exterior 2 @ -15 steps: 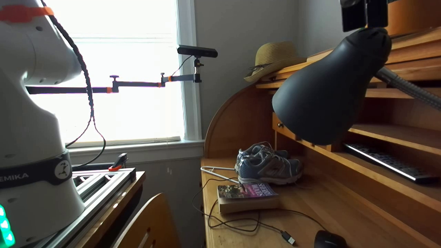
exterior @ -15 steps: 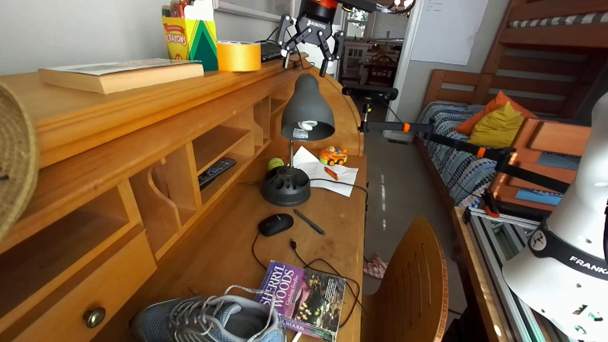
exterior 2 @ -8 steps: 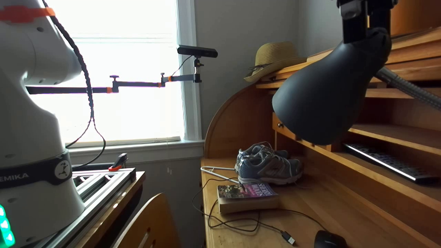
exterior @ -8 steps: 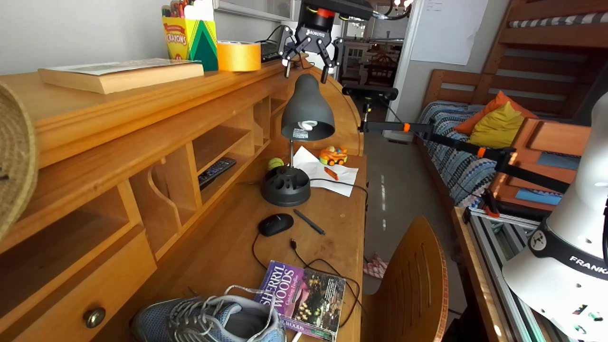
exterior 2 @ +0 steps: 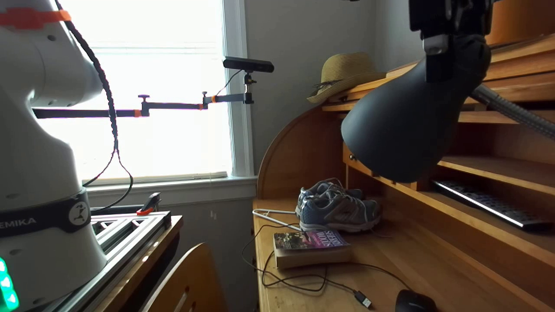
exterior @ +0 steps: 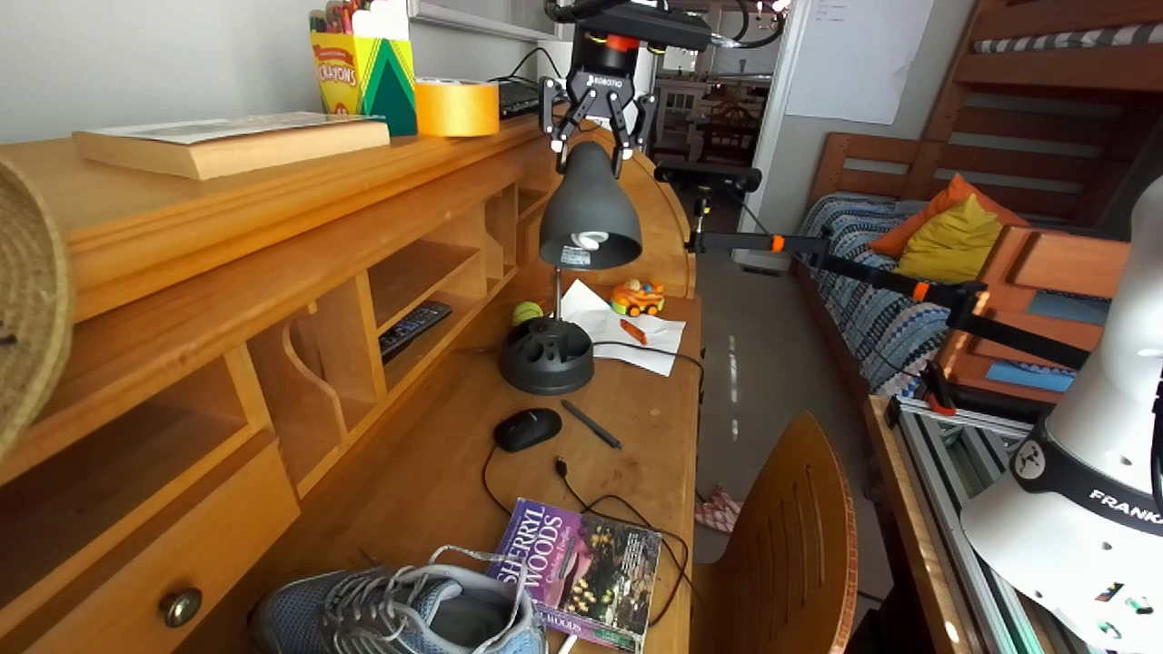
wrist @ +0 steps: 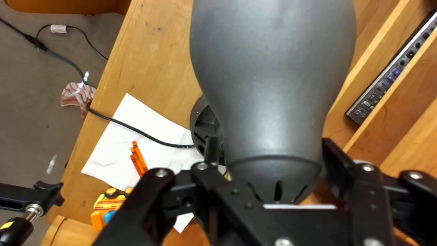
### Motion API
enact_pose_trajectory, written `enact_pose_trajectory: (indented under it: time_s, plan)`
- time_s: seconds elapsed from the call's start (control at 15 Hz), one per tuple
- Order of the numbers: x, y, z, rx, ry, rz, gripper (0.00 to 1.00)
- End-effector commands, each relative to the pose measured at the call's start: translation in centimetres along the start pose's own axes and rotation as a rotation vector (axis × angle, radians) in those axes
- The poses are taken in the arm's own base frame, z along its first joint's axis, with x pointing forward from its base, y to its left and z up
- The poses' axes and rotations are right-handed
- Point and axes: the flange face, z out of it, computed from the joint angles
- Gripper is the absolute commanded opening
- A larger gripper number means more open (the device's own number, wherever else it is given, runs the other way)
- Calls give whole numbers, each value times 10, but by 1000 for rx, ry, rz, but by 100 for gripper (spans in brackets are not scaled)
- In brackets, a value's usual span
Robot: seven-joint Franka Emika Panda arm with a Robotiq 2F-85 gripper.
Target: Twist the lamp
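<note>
Desk lamp [exterior: 581,218] stands on the counter [exterior: 445,454], its dark grey cone shade [exterior 2: 403,121] angled downward, a white spiral bulb [exterior: 590,240] visible within. From my position, the gripper [exterior: 590,167] is directly above, pointing down, its fingers [wrist: 211,150] well parted and straddling the narrow top of the shade. Wrist view shows a slight gap between one finger and the metal; contact on the opposite side cannot be determined, and I can confirm no hold. Beside the lamp's round base [exterior: 546,357] lie a computer mouse [exterior: 528,430] and a slim dark pen [exterior: 591,424]; opposite them, a white sheet of paper [wrist: 167,159] carries orange crayons [wrist: 139,160], with a toy car [exterior: 638,298] at its edge. Farther along, a Sherryl Woods paperback [exterior: 581,568] lies flat near athletic shoes [exterior 2: 340,212]. Remote control [wrist: 392,73] noted in a pigeonhole [exterior: 465,302]; in an exterior view, straw hat [exterior 2: 347,69] noted on the upper ledge [exterior 2: 377,90].
</note>
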Motion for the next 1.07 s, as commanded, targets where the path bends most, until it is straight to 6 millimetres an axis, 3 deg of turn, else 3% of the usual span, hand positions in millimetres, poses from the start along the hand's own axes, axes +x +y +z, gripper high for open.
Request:
enact_pose_trajectory:
  time_s: [0.0,0.33,1.0]
  plan:
    - [1,0,-4,-5,-24,-2,42]
    - [0,3,-5,-17,-41,-55,41]
    - [14,28,-19,-118,-192,-356,41]
